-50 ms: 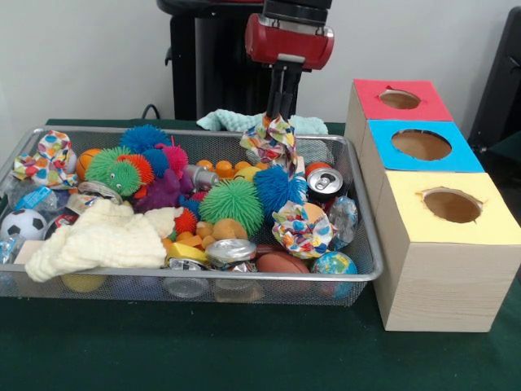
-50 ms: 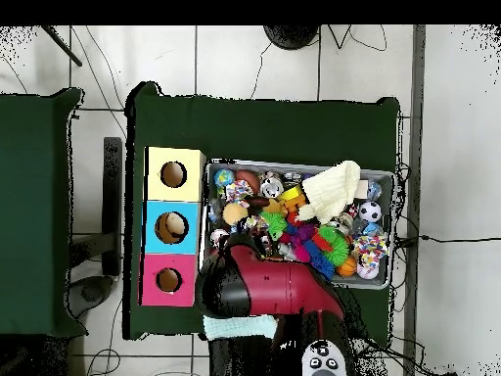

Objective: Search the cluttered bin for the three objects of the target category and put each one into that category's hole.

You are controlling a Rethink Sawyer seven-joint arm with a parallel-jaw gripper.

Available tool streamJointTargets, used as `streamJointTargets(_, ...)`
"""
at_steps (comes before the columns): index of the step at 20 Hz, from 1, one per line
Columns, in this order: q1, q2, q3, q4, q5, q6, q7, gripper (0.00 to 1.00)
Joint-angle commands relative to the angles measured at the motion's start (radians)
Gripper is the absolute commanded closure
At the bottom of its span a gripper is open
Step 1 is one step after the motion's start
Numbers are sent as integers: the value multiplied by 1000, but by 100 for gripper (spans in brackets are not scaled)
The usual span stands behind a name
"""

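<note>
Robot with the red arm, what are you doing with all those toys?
The robot's hand is shut on a colourful patterned ball of crumpled paper and holds it above the far side of the wire mesh bin full of toys, balls and cans. Beside the bin stand three wooden boxes with holes, topped red, blue and yellow. The paper ball has not gone into any hole yet.

Green table [image 1: 244, 350], wire bin [image 1: 358, 273], three-hole wooden box [image 1: 444, 277], mint cloth [image 1: 224, 120]

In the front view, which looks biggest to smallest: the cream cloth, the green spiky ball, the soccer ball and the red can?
1. Cream cloth: clearly the largest.
2. Green spiky ball.
3. Soccer ball and red can: they look alike; the can sits farther back and half buried, so I won't rank them.
</note>
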Motion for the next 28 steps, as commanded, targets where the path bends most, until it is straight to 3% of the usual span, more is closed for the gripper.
streamJointTargets(1, -14, 24, 68, 48, 30, 10, 156, 100)
streamJointTargets(28, -18, 27, 80, 47, 39, 23, 151, 100)
